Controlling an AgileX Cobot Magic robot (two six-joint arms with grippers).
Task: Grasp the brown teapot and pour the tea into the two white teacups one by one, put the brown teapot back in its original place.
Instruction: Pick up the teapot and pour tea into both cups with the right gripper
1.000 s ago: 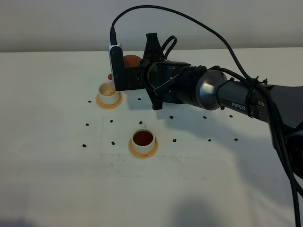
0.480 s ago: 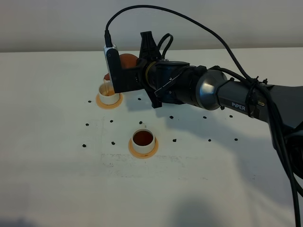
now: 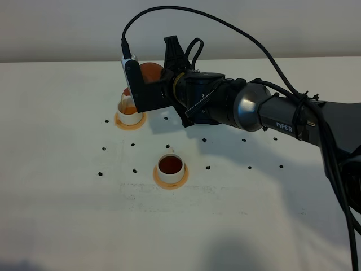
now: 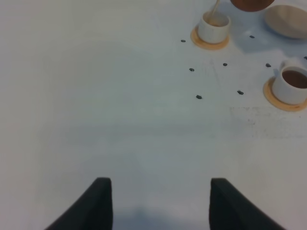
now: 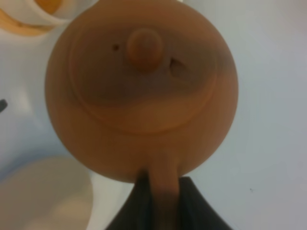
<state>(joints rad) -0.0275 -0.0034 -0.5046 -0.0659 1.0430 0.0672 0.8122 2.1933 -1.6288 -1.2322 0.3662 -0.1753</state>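
My right gripper point(image 3: 157, 84) is shut on the handle of the brown teapot point(image 3: 149, 72) and holds it tilted above the far white teacup point(image 3: 130, 110). A thin stream of tea point(image 4: 214, 7) falls into that cup point(image 4: 214, 26). The near teacup point(image 3: 170, 167) holds dark tea. Both cups stand on orange-tan saucers. In the right wrist view the teapot point(image 5: 144, 86) fills the frame, with its handle between my fingers point(image 5: 192, 201). The beige coaster point(image 4: 288, 21) lies bare beside the far cup. My left gripper point(image 4: 156, 201) is open and empty over bare table.
Small black dots point(image 3: 104, 149) are scattered on the white table point(image 3: 67, 214) around the cups. The right arm point(image 3: 271, 113) stretches from the right edge across the back of the table. A black cable point(image 3: 225, 28) arcs above it.
My right wrist has rolled further and the teapot has risen and tipped more over the far cup. The far cup now shows orange tea. The near cup has not moved.
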